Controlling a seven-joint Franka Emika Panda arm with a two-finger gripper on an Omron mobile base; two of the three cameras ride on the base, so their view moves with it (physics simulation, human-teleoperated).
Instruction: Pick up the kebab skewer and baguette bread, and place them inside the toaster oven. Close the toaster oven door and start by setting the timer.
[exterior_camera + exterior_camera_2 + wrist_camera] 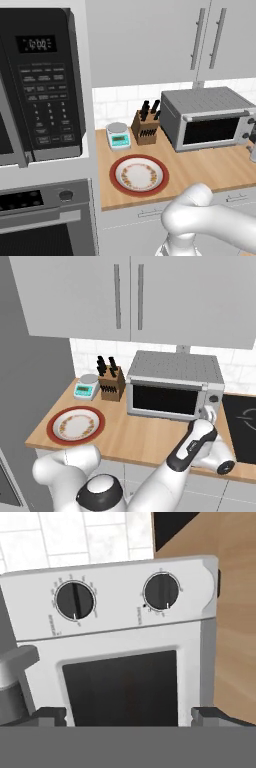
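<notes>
Spread claw [129, 714] faces the shut toaster oven door [122, 687]

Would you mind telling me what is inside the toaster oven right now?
The toaster oven has its door shut, and the dark glass shows no contents, so whatever is inside cannot be made out.

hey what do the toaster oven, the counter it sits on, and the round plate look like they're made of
Toaster oven: looks like brushed silver metal, matte grey with a ridged top; its door seems dark glass, near black. Counter: appears light wood, tan with faint grain. Plate: probably glazed ceramic, white centre, orange floral ring, red rim.
</notes>
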